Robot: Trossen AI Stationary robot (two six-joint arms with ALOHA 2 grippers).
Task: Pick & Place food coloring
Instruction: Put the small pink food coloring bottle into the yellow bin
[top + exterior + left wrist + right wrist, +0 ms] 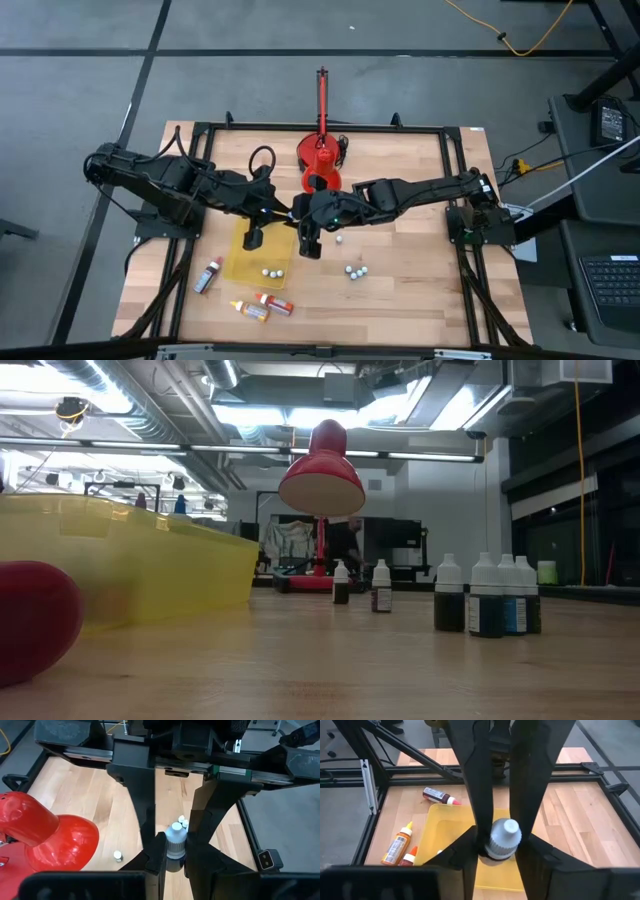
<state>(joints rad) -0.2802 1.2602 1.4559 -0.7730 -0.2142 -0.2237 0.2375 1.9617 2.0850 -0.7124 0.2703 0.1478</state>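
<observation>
**Bottle held over the tray**

Yellow tray [445, 825] sits near the middle of the wooden desk [420, 300]. Above it, the left end effector [175, 854] pinches a small food coloring bottle [176, 836] with a pale cap. The right end effector [501, 847] meets it at the same bottle, but I cannot tell if it grips. Three more bottles [250, 310] lie on the desk beside the tray.
</observation>
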